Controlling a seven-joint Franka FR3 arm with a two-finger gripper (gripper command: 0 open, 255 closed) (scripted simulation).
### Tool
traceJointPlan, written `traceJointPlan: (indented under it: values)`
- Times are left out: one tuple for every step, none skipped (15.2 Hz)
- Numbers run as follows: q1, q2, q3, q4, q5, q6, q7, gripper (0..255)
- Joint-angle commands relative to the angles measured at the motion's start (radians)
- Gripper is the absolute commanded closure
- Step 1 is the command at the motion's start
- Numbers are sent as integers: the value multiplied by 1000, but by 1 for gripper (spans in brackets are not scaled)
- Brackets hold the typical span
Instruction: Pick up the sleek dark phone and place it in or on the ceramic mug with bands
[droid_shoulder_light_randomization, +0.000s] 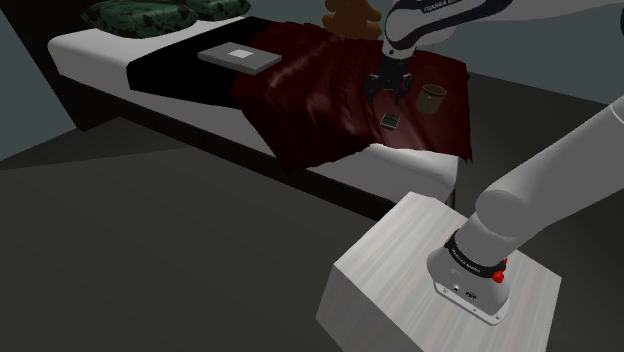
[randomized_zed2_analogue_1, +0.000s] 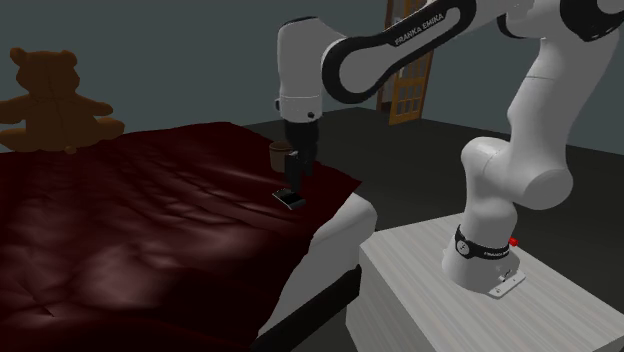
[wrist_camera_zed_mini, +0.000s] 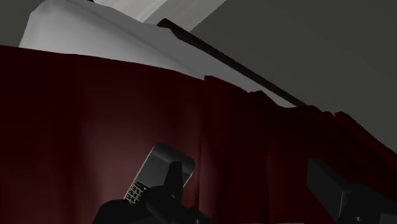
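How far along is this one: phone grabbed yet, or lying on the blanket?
Nothing is done yet: the phone lies on the red blanket, unheld. In hand: the gripper hangs close above it, fingers apart. Left: grasp, lift, and carry it to the brown mug nearby.

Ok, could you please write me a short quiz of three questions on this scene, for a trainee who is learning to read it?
1. True or false: the gripper is shut on the phone.
2. The phone lies on: A the dark red blanket; B a wooden desk; C a kitchen counter.
3. In the shoulder view, which brown thing stands on the blanket just right of the gripper?

Key: 1 false: the fingers stand apart and do not clasp it. 2 A. 3 the mug.
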Motion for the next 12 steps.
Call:
traceJointPlan:
  values:
    - [-25,55,-19,20,-3,36,40,0]
    - [-35,80,-27,29,-4,51,61,0]
    - [-46,105,-36,38,-4,67,80,0]
    - [-56,129,-45,47,-3,82,100,0]
    - [-66,154,-55,56,-2,97,119,0]
    - [-77,177,-64,65,-1,111,137,0]
    - [-87,201,-74,74,2,125,155,0]
    - [-97,224,-84,83,4,139,173,0]
    - [-106,247,-94,92,8,153,191,0]
    - [-115,265,-102,99,11,164,205,0]
    - [-115,272,-103,93,11,177,204,0]
    - [-116,280,-103,88,12,190,204,0]
